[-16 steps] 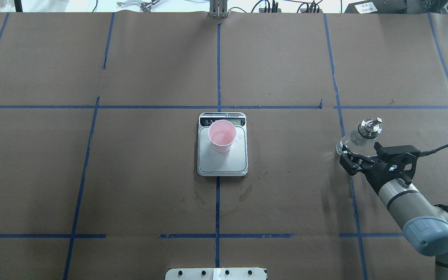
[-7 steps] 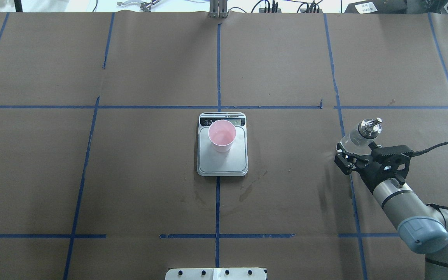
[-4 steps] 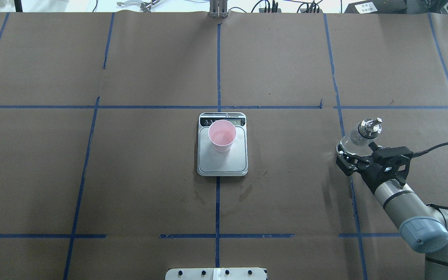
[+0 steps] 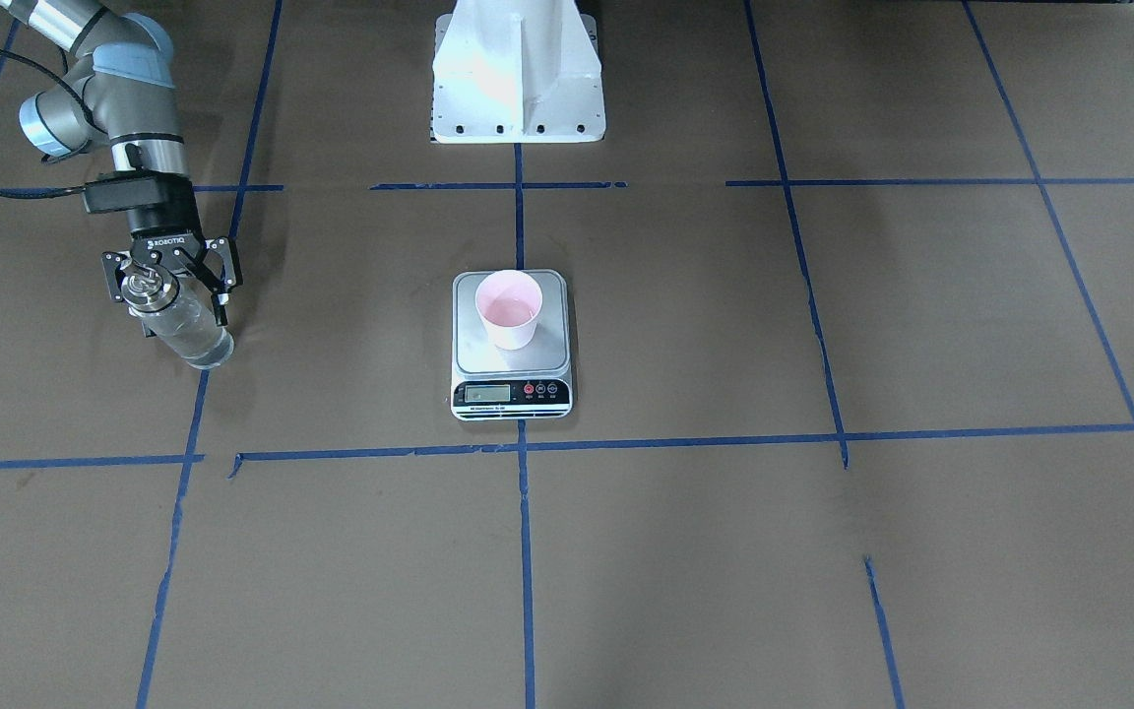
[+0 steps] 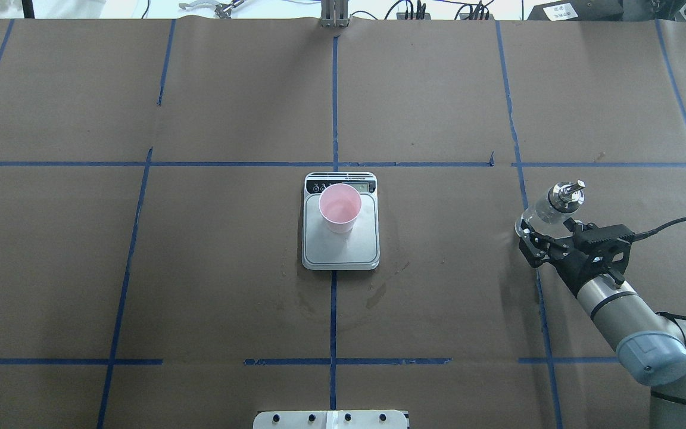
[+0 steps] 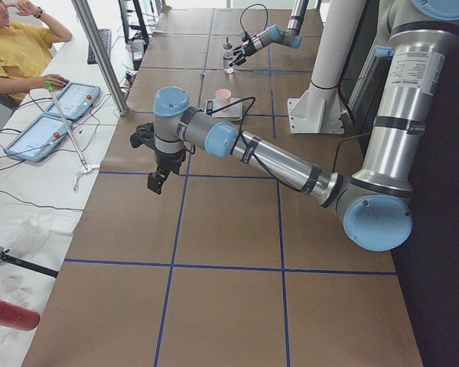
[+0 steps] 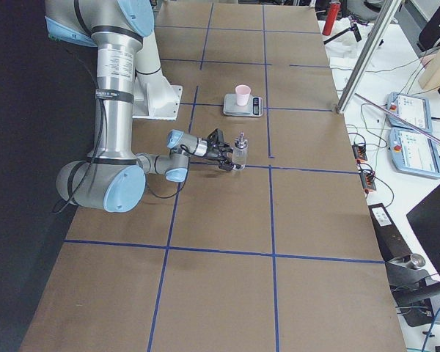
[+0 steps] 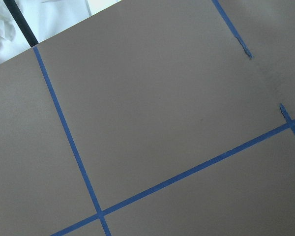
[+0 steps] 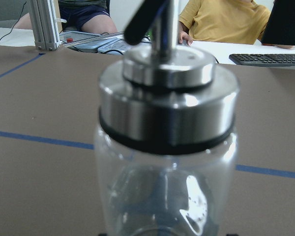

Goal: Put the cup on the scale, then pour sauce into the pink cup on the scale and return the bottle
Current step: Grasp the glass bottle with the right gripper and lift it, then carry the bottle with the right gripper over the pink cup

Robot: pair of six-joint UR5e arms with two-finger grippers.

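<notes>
Clear glass cylindrical bottle (image 5: 548, 208), shiny steel collar and spout, upright on brown paper worktop (image 5: 230, 238), between wide-spread right jaws marked ROBOTIQ. Tapered pale pink cup (image 5: 340, 207) on steel-topped scale (image 5: 343, 253), mid-worktop. Left jaws stand wide open.

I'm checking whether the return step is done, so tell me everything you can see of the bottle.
The bottle is clear glass, cylindrical, with a shiny metal collar on a black ring and a small metal spout. It stands upright on the brown table beside a blue tape line, on the robot's right, well apart from the scale. The right gripper is open with a finger on either side of it; contact is unclear. No liquid level shows.
</notes>
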